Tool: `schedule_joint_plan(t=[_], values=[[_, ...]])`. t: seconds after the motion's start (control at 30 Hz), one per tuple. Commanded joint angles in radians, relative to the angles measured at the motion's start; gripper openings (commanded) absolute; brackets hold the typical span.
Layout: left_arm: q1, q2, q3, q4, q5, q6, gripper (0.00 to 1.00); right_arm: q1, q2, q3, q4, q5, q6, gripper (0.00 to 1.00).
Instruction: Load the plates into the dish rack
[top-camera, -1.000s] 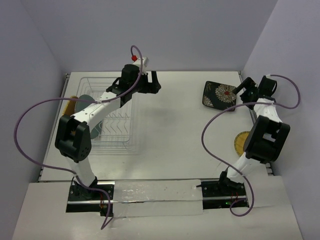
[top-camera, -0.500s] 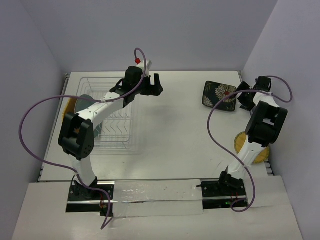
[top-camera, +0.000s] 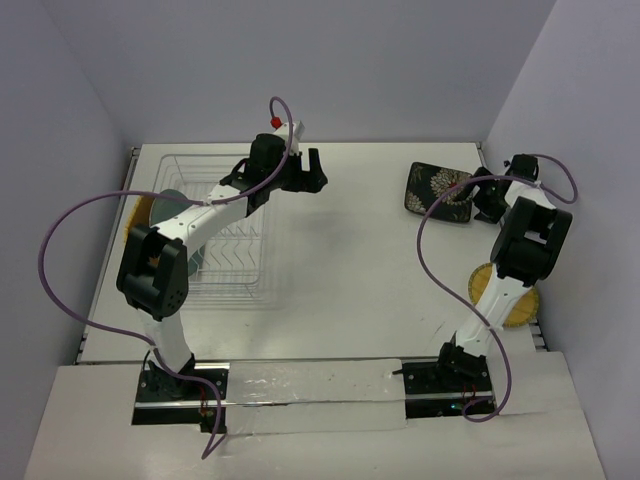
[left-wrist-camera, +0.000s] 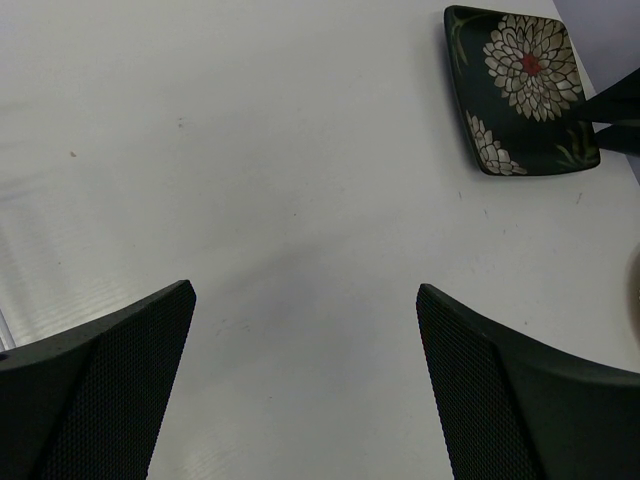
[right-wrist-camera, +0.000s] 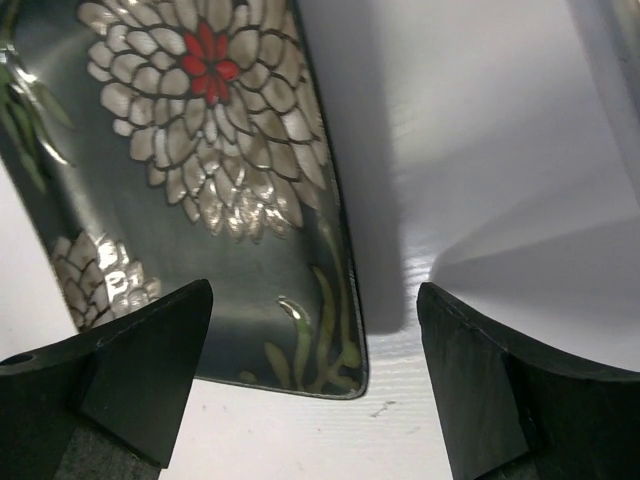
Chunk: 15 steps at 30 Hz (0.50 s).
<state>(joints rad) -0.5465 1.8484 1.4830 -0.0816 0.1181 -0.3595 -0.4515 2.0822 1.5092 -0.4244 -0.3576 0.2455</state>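
Observation:
The black square plate with floral pattern (top-camera: 436, 189) lies flat at the back right of the table. It also shows in the left wrist view (left-wrist-camera: 522, 88) and the right wrist view (right-wrist-camera: 200, 170). My right gripper (top-camera: 483, 194) is open and low at the plate's right edge, its jaws either side of a corner (right-wrist-camera: 312, 300), touching nothing. My left gripper (top-camera: 306, 170) is open and empty over bare table (left-wrist-camera: 305, 295), right of the white wire dish rack (top-camera: 228, 232). A teal-grey plate (top-camera: 170, 201) and a tan plate (top-camera: 138, 212) stand at the rack's left end.
A small round yellow-tan plate (top-camera: 497, 296) lies near the right table edge, partly hidden by my right arm. Purple cables loop off both arms. Grey walls close in the back and both sides.
My right arm has reached further back and its gripper has come down to the floral plate's right edge. My left gripper has barely moved and is still now.

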Motion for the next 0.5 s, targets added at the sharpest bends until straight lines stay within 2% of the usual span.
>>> schedule_joint_plan(t=[0.0, 0.3, 0.43, 0.47], values=[[-0.003, -0.025, -0.007, 0.056, 0.018, -0.008, 0.99, -0.01, 0.051, 0.08, -0.042, -0.089, 0.026, 0.89], [-0.004, -0.051, -0.031, 0.06, -0.001, -0.001, 0.99, -0.001, 0.117, 0.133, -0.083, -0.079, 0.067, 0.87], [-0.004, -0.056, -0.036, 0.059, -0.008, -0.002, 0.99, -0.001, 0.128, 0.138, -0.082, -0.086, 0.079, 0.81], [-0.004, -0.057, -0.037, 0.059, -0.009, -0.002, 0.99, 0.0, 0.13, 0.138, -0.082, -0.086, 0.08, 0.77]])
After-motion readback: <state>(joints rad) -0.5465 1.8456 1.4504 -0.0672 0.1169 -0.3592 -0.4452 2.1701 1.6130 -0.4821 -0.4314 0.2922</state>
